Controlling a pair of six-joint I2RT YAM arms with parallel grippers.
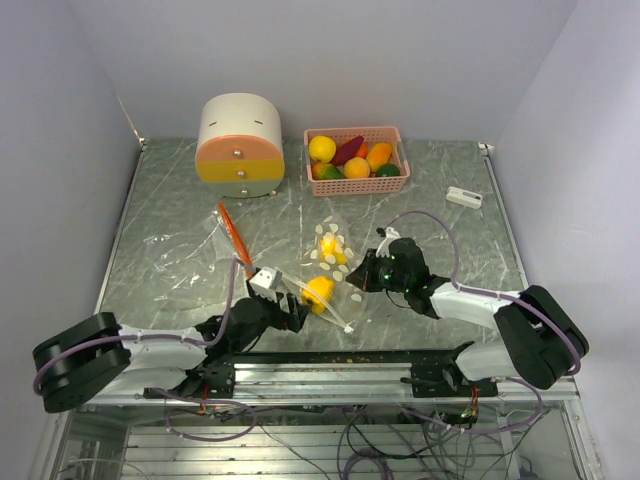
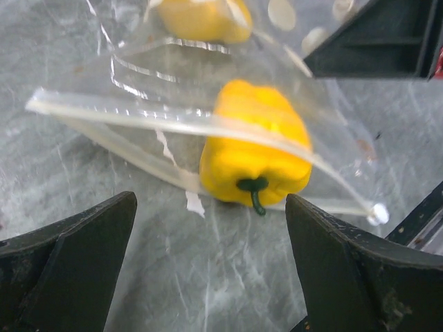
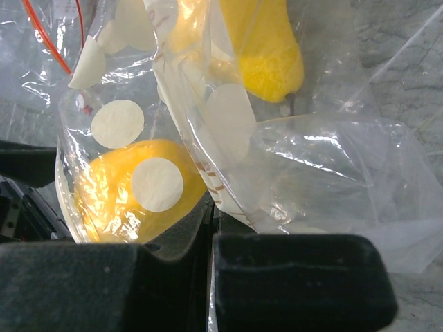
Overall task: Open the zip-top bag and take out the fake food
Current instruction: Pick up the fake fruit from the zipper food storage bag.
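Note:
The clear zip-top bag [image 1: 338,262] with white dots lies mid-table, its mouth open toward the left arm. A yellow bell pepper [image 1: 318,292] sits in the open mouth, stem end outward; in the left wrist view the pepper [image 2: 255,149] lies between the two zip strips. Another yellow fake food [image 1: 328,243] lies deeper inside the bag. My left gripper [image 1: 291,308] is open and empty, its fingers [image 2: 76,266] spread just short of the pepper. My right gripper [image 1: 372,272] is shut on the bag's plastic [image 3: 291,173], with yellow food [image 3: 118,190] behind the film.
A pink basket [image 1: 391,134] at the back holds several fake fruits and vegetables. A round cream, orange and yellow drawer box [image 1: 239,145] stands back left. A second clear bag [image 1: 190,250] with an orange zip lies left. A small white device [image 1: 464,196] lies right.

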